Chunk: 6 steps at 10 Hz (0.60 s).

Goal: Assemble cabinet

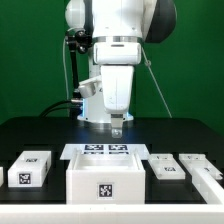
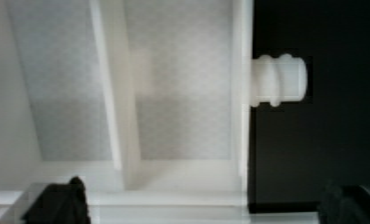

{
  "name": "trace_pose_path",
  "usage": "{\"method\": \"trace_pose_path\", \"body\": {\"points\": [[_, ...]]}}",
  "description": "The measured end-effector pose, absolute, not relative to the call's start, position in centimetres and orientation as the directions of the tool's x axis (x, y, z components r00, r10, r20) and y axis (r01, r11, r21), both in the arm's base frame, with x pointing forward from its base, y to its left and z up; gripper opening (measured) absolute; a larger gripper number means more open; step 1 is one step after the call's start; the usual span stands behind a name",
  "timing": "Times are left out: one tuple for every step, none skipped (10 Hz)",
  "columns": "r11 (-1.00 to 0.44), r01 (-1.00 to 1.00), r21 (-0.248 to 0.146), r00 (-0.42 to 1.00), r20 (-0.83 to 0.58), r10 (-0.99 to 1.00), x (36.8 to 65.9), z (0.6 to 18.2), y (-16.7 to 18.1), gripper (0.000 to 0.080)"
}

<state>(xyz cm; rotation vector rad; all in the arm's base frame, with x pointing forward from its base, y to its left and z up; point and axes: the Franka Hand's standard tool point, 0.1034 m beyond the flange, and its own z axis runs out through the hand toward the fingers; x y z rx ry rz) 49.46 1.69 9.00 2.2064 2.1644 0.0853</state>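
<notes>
- We see the gripper [image 1: 117, 128] pointing down, its fingers [image 2: 57, 203] spread wide and holding nothing.
- It hangs above the far side of the cabinet.
- The cabinet [image 1: 105, 180] stands on the black table [image 1: 30, 135], just in front of the marker board.
- A white block [image 1: 30, 168] lies toward the exterior view's left of the cabinet, and more white parts [image 1: 165, 166] lie toward its right.

The cabinet body [image 1: 105, 182] blocks the front centre of the table [image 1: 40, 135], with the marker board [image 1: 104, 151] just behind it. The gripper [image 1: 117, 128] hangs low over the body's far side, fingers spread wide. A left block [image 1: 28, 168] and two right blocks, near [image 1: 165, 167] and far [image 1: 205, 172], flank the body across narrow gaps. The dark rear table on both sides of the arm offers passage.
</notes>
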Motion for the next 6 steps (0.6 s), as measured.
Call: {"method": "trace_pose_path", "body": {"points": [[-0.017,0.997,0.071,0.016,0.004,1.0,49.4,8.8,1.7,0.065],[-0.018,0.997,0.069,0.018,0.004,1.0,49.3,8.2,2.0,0.065],[-0.017,0.998,0.056,0.017,0.008,1.0,49.0,7.2,2.2,0.065],[-0.019,0.999,0.036,0.018,0.011,1.0,48.5,6.1,2.2,0.065],[-0.022,1.0,0.019,0.022,0.013,1.0,48.2,5.2,2.2,0.065],[-0.023,1.0,0.015,0.023,0.016,1.0,48.0,4.5,2.3,0.065]]}}
